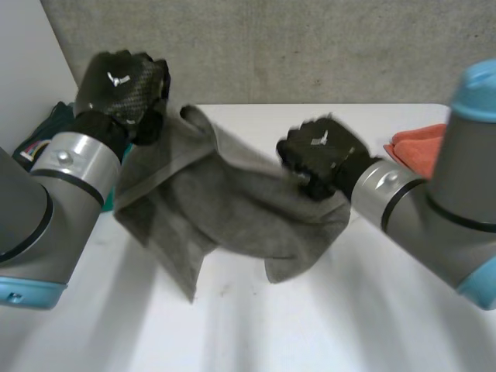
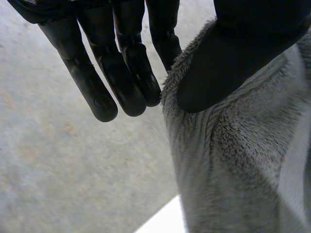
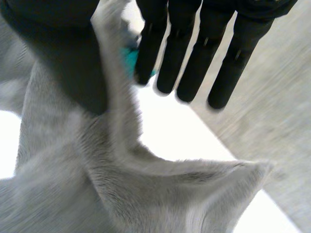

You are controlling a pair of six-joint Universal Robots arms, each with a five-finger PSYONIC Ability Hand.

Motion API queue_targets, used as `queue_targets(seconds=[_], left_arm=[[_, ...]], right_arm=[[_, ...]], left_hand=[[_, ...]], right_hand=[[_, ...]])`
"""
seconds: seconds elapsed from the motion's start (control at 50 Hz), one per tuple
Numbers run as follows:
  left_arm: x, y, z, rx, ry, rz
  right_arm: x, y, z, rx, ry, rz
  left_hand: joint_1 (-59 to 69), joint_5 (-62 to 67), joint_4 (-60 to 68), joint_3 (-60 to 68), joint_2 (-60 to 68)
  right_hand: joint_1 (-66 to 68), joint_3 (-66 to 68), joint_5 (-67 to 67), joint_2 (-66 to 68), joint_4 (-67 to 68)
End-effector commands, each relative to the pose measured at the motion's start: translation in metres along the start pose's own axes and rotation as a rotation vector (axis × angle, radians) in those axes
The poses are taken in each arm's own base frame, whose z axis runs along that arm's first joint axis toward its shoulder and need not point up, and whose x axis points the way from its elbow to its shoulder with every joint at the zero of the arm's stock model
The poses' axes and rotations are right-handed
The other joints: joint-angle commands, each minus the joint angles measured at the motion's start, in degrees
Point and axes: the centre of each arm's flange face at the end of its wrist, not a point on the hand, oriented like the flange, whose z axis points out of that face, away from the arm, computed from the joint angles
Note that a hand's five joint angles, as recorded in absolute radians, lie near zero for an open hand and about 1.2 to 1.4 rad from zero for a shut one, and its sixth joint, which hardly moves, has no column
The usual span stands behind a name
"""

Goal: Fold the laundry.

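A grey fleecy towel (image 1: pixel 232 201) hangs bunched between my two hands above the white table (image 1: pixel 325 325). My left hand (image 1: pixel 124 81) is raised at the far left and holds one upper corner. In the left wrist view its thumb (image 2: pixel 228 63) presses the towel's edge (image 2: pixel 233 160) against the straight fingers (image 2: pixel 121 73). My right hand (image 1: pixel 322 151) holds the towel's other upper edge, lower and nearer the middle. In the right wrist view the towel (image 3: pixel 146 194) runs up between the thumb (image 3: pixel 63 53) and the fingers (image 3: pixel 194 58).
An orange cloth (image 1: pixel 415 147) lies at the table's far right, beside my right arm. A dark and teal pile of cloth (image 1: pixel 46 128) sits at the far left behind my left arm. A grey wall (image 1: pixel 310 46) runs behind the table.
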Motion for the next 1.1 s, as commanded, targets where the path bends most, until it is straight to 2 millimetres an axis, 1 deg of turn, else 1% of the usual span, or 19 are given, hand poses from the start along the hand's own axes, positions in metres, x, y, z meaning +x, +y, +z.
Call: queue_targets(seconds=[0.02,0.08,0.1,0.18,0.24,0.34,0.48,0.6,0.74,0.8,0.82,0.84,0.88,0.94,0.96,1.0,1.02,1.08,1.1], left_arm=[[0.006,0.001,-0.009,-0.013,0.046,-0.006],[0.005,-0.006,-0.012,0.007,0.046,-0.007],[0.006,-0.011,-0.015,0.014,0.049,-0.008],[0.008,-0.021,-0.021,0.035,0.059,-0.008],[0.007,-0.028,-0.025,0.050,0.062,-0.011],[0.014,-0.047,-0.038,0.098,0.102,-0.017],[0.023,-0.063,-0.054,0.132,0.140,-0.024],[0.027,-0.070,-0.064,0.151,0.159,-0.026],[0.025,-0.077,-0.069,0.173,0.156,-0.026],[0.024,-0.078,-0.069,0.175,0.152,-0.025],[0.023,-0.078,-0.069,0.174,0.151,-0.025],[0.023,-0.077,-0.069,0.172,0.148,-0.024],[0.022,-0.076,-0.068,0.170,0.146,-0.025],[0.020,-0.074,-0.067,0.166,0.138,-0.023],[0.017,-0.071,-0.065,0.159,0.127,-0.020],[0.014,-0.068,-0.063,0.152,0.115,-0.020],[0.009,-0.064,-0.060,0.142,0.097,-0.016],[-0.001,-0.055,-0.055,0.116,0.059,-0.008],[-0.009,-0.049,-0.051,0.097,0.032,-0.003]], right_arm=[[0.043,0.013,0.013,-0.071,0.086,0.037],[0.071,0.015,0.014,-0.068,0.145,0.043],[0.088,0.018,0.014,-0.071,0.183,0.047],[0.113,0.028,0.020,-0.072,0.224,0.043],[0.117,0.037,0.029,-0.071,0.197,0.016],[0.100,0.051,0.047,-0.044,0.022,-0.111],[0.081,0.068,0.065,-0.008,-0.101,-0.210],[0.044,0.077,0.089,0.015,-0.200,-0.260],[0.010,0.104,0.108,-0.008,-0.287,-0.277],[0.006,0.110,0.110,-0.023,-0.306,-0.298],[0.007,0.109,0.109,-0.022,-0.307,-0.304],[0.008,0.105,0.110,-0.015,-0.305,-0.309],[0.011,0.100,0.109,-0.006,-0.294,-0.315],[0.023,0.075,0.103,0.037,-0.241,-0.343],[0.033,0.052,0.094,0.069,-0.199,-0.356],[0.043,0.034,0.086,0.092,-0.158,-0.361],[0.054,0.020,0.075,0.095,-0.105,-0.354],[0.077,0.006,0.055,0.074,-0.011,-0.346],[0.090,-0.001,0.039,0.053,0.051,-0.346]], left_hand=[[16.0,13.1,11.3,11.8,11.7],[16.0,13.1,11.3,11.8,11.7],[16.0,13.1,11.3,11.8,11.7],[16.0,13.1,11.3,11.8,11.7],[16.0,13.1,11.3,11.8,11.7],[16.0,13.1,11.3,11.8,11.7],[16.0,13.1,11.3,11.8,11.7],[16.0,13.1,11.3,11.8,11.7],[16.0,13.1,11.3,11.8,11.7],[16.0,13.1,11.3,11.8,11.7],[16.0,13.1,11.3,11.8,11.7],[16.0,13.1,11.3,11.8,11.7],[16.0,13.1,11.3,11.8,11.7],[16.0,13.1,11.3,11.8,11.7],[16.0,13.1,11.3,11.8,11.7],[16.0,13.1,11.3,11.8,11.7],[16.0,13.1,11.3,11.8,11.7],[16.0,13.1,11.3,11.8,11.7],[16.0,13.1,11.3,11.8,11.7]], right_hand=[[-26.4,-28.5,-27.4,-27.3,-28.8],[-28.5,-30.6,-29.5,-29.4,-30.9],[-28.9,-30.9,-29.9,-29.8,-31.2],[-28.7,-30.7,-29.7,-29.6,-31.1],[-28.2,-30.2,-29.2,-29.1,-30.6],[-26.7,-28.7,-27.7,-27.6,-29.1],[-25.7,-27.7,-26.7,-26.6,-28.1],[-25.3,-27.4,-26.3,-26.2,-27.7],[-24.2,-26.2,-25.2,-25.1,-26.5],[-11.3,-13.3,-12.3,-12.2,-13.6],[-5.7,-7.7,-6.7,-6.6,-8.1],[11.2,9.1,10.2,10.3,8.8],[36.6,34.6,35.6,35.7,34.2],[38.3,36.3,37.4,37.5,36.0],[38.3,36.3,37.4,37.5,36.0],[38.3,36.3,37.4,37.5,36.0],[38.3,36.3,37.4,37.5,36.0],[38.3,36.3,37.4,37.5,36.0],[38.3,36.3,37.4,37.5,36.0]])
